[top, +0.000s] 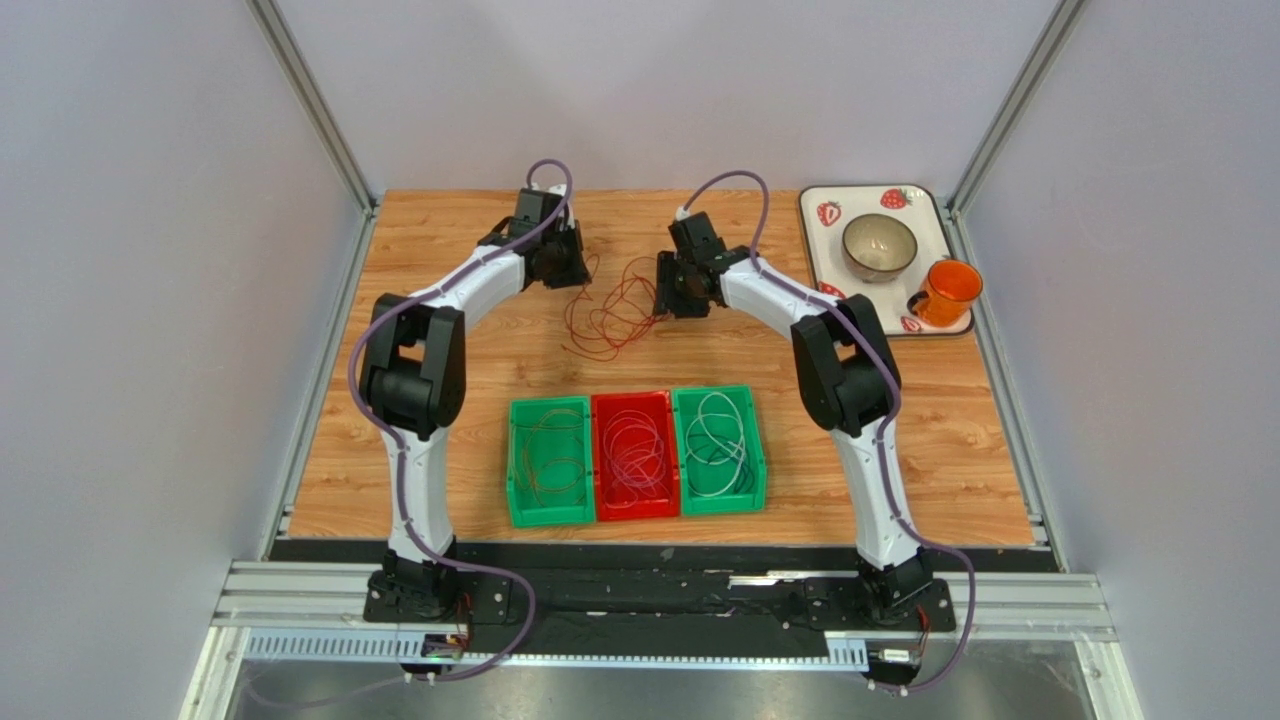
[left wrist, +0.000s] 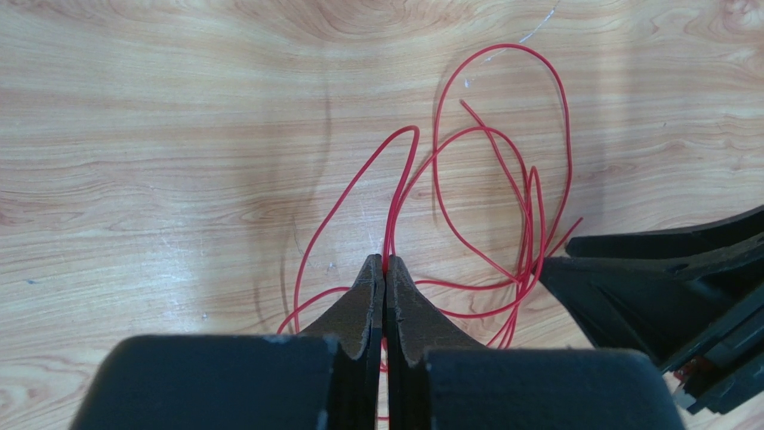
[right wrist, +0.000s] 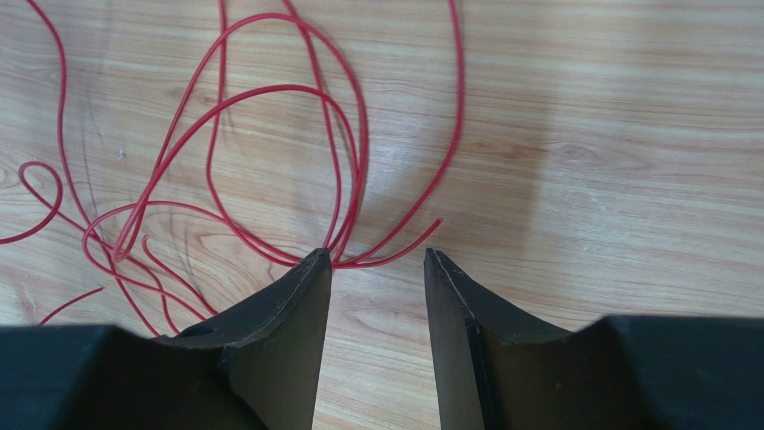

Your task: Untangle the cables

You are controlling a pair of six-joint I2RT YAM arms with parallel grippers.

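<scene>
A wooden table (top: 962, 435) fills the floor of a booth closed in by plain pale grey walls (top: 150, 300), with aluminium posts in the far corners and a metal rail (top: 661, 608) along the near edge where both arms are bolted.

Near the front of the table three bins stand side by side, touching: a green bin (top: 514, 465) on the left, a red bin (top: 633, 402) in the middle and a second green bin (top: 759, 450) on the right. Each holds coiled cables (top: 718, 443). In the far right corner lies a white tray (top: 864, 300) printed with strawberries, carrying a grey bowl (top: 881, 245) and an orange cup (top: 950, 288).

The red cables (top: 609, 315) lie in a loose tangle of loops on the bare wood beyond the bins, between the two wrists.

The left gripper (left wrist: 385, 262) has its jaws pressed together on one red strand, which rises from between the tips and curves off into the tangle. The right gripper (right wrist: 377, 255) stands just beside the tangle with its jaws spread and wood visible between them. Several red strands bunch against the tip of one of its fingers (right wrist: 305, 287), and a loose strand crosses just ahead of the gap. Nothing is clamped there.
</scene>
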